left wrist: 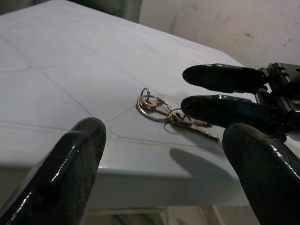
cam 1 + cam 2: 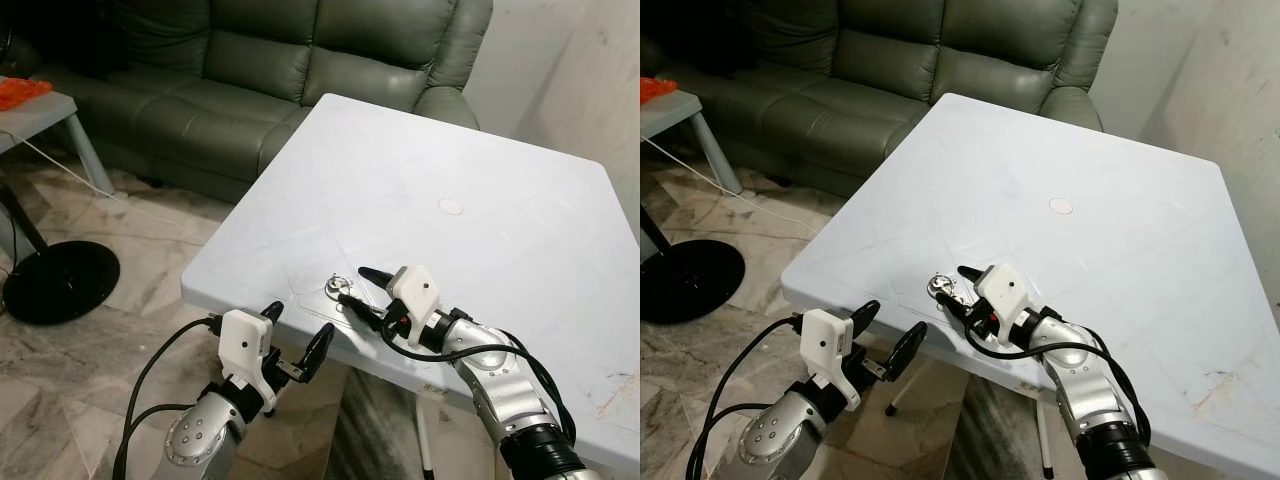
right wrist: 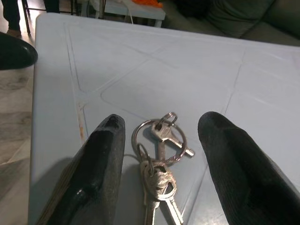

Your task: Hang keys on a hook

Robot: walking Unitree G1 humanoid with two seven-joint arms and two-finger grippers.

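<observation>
A bunch of silver keys point(image 2: 343, 292) on linked rings lies flat on the pale blue table point(image 2: 480, 170), close to its near corner. My right gripper point(image 2: 363, 293) rests low over the table, open, one black finger on each side of the keys point(image 3: 157, 161). Its fingers point(image 3: 101, 164) straddle the rings without touching them. My left gripper point(image 2: 297, 334) hangs open in front of the table edge, facing the keys point(image 1: 171, 112) from a short distance. No hook is in sight.
A grey-green sofa point(image 2: 250, 70) stands behind the table. At the left is a small side table point(image 2: 40, 105) with an orange thing on it, a white cable and a black round base point(image 2: 55, 280) on the marble floor. A small pink mark point(image 2: 451, 206) sits mid-table.
</observation>
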